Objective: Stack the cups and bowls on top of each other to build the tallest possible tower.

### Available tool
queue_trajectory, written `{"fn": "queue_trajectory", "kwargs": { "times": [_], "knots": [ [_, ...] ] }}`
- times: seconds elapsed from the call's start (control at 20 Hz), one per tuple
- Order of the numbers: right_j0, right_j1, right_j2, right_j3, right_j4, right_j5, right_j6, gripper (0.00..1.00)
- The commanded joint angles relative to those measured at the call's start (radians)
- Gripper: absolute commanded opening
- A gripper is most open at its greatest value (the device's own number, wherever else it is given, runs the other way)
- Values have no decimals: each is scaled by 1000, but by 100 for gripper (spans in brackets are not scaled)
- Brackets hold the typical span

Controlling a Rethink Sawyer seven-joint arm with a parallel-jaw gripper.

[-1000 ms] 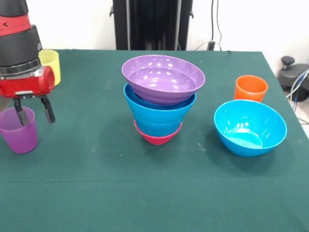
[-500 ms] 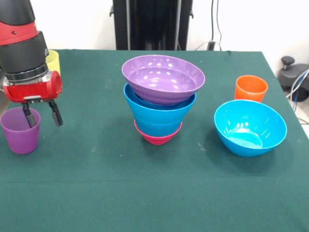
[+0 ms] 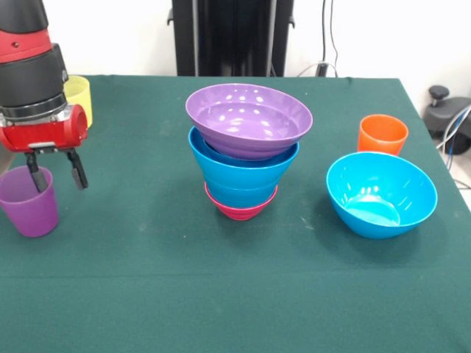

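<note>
I hold the gripper (image 3: 55, 170) over the purple cup (image 3: 29, 201) at the table's left edge. Its fingers are apart and straddle the cup's right rim: one inside the mouth, one outside. The cup stands upright, axis vertical. The tower (image 3: 246, 151) stands well apart to the right. No writing is legible.

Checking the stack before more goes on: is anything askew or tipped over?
The purple bowl atop the tower sits tilted, its rim lower on the right. The loose blue bowl sits level on the table. Nothing is spilled or visibly damaged; the cups stand upright.
</note>
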Motion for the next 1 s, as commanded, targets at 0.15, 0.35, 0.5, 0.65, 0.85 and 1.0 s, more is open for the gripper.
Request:
{"fn": "queue_trajectory", "kwargs": {
  "times": [0.15, 0.35, 0.5, 0.65, 0.85, 1.0],
  "knots": [
    [7, -30, -53, 10, -73, 14, -204, 100],
    [8, -17, -64, 7, -87, 2, -200, 100],
    [11, 18, -80, -12, -106, -12, -199, 100],
    [10, 42, -94, -22, -121, -26, -194, 100],
    [14, 54, -104, -34, -133, -32, -190, 100],
    [11, 74, -99, -46, -139, -34, -197, 100]
  ]
}}
